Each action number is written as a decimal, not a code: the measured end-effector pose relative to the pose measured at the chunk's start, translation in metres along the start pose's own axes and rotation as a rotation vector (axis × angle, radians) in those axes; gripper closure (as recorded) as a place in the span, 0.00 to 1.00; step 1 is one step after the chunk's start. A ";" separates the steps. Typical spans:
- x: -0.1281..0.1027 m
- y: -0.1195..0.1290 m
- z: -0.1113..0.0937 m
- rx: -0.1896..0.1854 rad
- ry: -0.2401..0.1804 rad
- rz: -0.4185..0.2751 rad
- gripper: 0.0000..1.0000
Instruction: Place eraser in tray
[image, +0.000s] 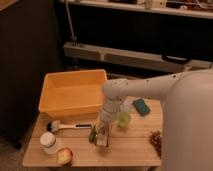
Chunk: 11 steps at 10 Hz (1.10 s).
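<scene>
**Grasp step: eraser pinched, being lifted**

Gripper (102, 131) is above the front middle of the wooden table (132, 152). Its fingers are pressed in on the eraser (102, 142), which is held up above the tabletop just right of the brush (67, 126).

The yellow tray (75, 95) sits behind and to the left, and the eraser is outside it.

Next: lift high enough to clear the tray's near wall, carry back-left over the tray, then release. Mind the green cup (123, 119) just beside the wrist.
</scene>
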 end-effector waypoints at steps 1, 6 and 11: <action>0.002 0.009 -0.021 -0.005 -0.007 -0.031 0.86; -0.044 0.071 -0.107 0.001 -0.053 -0.138 0.86; -0.149 0.148 -0.140 0.030 -0.090 -0.208 0.86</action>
